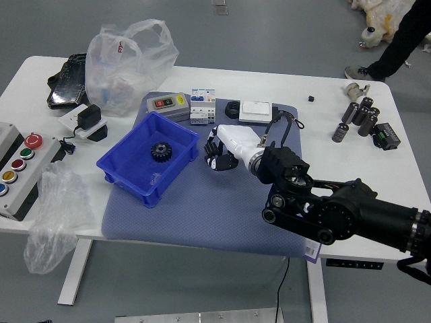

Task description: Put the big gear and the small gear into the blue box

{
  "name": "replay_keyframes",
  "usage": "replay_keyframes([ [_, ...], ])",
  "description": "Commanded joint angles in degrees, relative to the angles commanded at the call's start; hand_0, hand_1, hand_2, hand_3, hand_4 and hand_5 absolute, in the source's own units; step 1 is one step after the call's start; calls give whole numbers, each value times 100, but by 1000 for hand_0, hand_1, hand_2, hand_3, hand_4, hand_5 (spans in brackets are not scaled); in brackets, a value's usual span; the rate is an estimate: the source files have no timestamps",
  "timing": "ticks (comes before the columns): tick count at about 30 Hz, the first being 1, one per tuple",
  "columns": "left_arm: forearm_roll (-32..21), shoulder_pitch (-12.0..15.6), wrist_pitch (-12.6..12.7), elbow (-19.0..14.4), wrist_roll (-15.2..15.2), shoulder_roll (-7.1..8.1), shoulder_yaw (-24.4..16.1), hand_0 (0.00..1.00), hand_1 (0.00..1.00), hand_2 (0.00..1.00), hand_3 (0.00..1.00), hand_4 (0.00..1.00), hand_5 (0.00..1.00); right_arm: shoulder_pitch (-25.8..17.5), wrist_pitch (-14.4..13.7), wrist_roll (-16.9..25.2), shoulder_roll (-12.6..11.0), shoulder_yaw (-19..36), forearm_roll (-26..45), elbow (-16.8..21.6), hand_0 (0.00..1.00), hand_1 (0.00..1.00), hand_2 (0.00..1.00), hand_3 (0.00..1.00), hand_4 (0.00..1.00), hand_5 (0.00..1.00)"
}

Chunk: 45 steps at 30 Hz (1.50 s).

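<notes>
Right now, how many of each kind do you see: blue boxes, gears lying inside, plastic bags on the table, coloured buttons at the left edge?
Blue box: 1
Gear inside: 1
Plastic bags: 2
Buttons: 5
Total: 9

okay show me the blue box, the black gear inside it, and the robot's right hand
Blue box (137,165), head view, its bare floor.
Black gear (161,152), head view, middle of its upper face.
Right hand (237,142), head view, its white back.

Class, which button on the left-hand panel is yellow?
The button between the small red one and the blue one; the others showing are red, green or blue.
</notes>
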Motion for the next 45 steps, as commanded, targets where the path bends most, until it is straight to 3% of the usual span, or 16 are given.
replay_keyframes([
  [9,34,-11,-5,-6,20,9,-24,632,475,533,704,740,510,549,-341,286,268,-114,-85,93,186,271,373,388,556,196],
  [18,45,-28,-6,-11,29,9,-31,632,475,534,704,740,510,688,-543,598,583,-617,239,-75,186,270,367,387,566,202],
  [19,49,-26,-6,-12,32,8,-35,632,475,533,705,741,509,689,-557,622,593,-642,277,-100,194,282,356,379,670,320],
  [24,69,-15,-6,-17,53,12,-60,632,475,533,705,741,509,723,-612,726,667,-805,529,-220,194,282,356,379,670,320],
  [25,78,-15,-7,-17,57,14,-67,632,475,533,705,740,510,741,-612,731,686,-842,553,-224,238,374,507,519,730,406],
  [30,61,-28,-7,-14,38,15,-45,632,475,533,705,740,510,780,-441,693,751,-880,727,-302,238,374,507,519,730,406],
  [31,59,-29,-8,-14,35,14,-41,632,475,533,705,741,511,781,-390,683,755,-873,770,-326,616,823,939,984,991,828],
  [36,76,-13,-11,-16,49,15,-57,632,475,533,705,741,511,775,-344,791,748,-809,998,-421,616,823,939,984,991,828],
  [37,82,-9,-11,-17,52,17,-63,632,475,534,705,741,511,770,-358,805,745,-799,1006,-421,795,944,998,998,998,961],
  [45,96,-6,-15,-13,48,12,-64,632,475,534,705,741,511,656,-595,914,646,-621,960,-358,783,930,984,998,998,945],
])
